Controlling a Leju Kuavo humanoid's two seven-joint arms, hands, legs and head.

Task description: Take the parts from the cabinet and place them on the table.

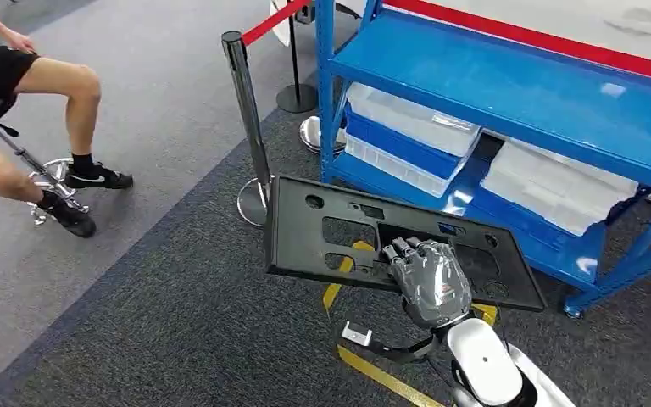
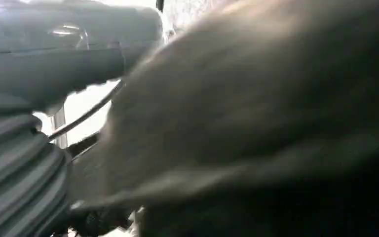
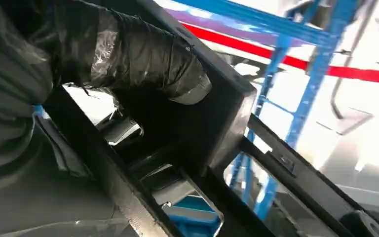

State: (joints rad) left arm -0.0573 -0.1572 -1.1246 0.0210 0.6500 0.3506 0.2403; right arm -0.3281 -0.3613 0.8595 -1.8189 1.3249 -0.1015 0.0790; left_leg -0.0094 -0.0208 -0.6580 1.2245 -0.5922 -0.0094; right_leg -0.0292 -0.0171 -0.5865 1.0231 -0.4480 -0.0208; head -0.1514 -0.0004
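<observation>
Black panel part (image 1: pixel 339 233), held level above the carpet just before the blue cabinet (image 1: pixel 509 93); my right hand (image 1: pixel 431 280) grips the rim of its central cut-out, fingers (image 3: pixel 143 54) closed around it. Left hand: state indeterminable.

The part (image 1: pixel 390 242) is matt black with cut-out holes, and the right robot hand (image 1: pixel 428 275) on it is glossy grey with darker fingers. Behind the part, the cabinet (image 1: pixel 509 93) is bright blue and holds clear white trays (image 1: pixel 411 119). Beneath the part, the carpet (image 1: pixel 178 331) is speckled dark grey with yellow tape (image 1: pixel 381 373). Left of the cabinet, a red belt (image 1: pixel 273 19) hangs on a chrome post (image 1: pixel 250 127).
</observation>
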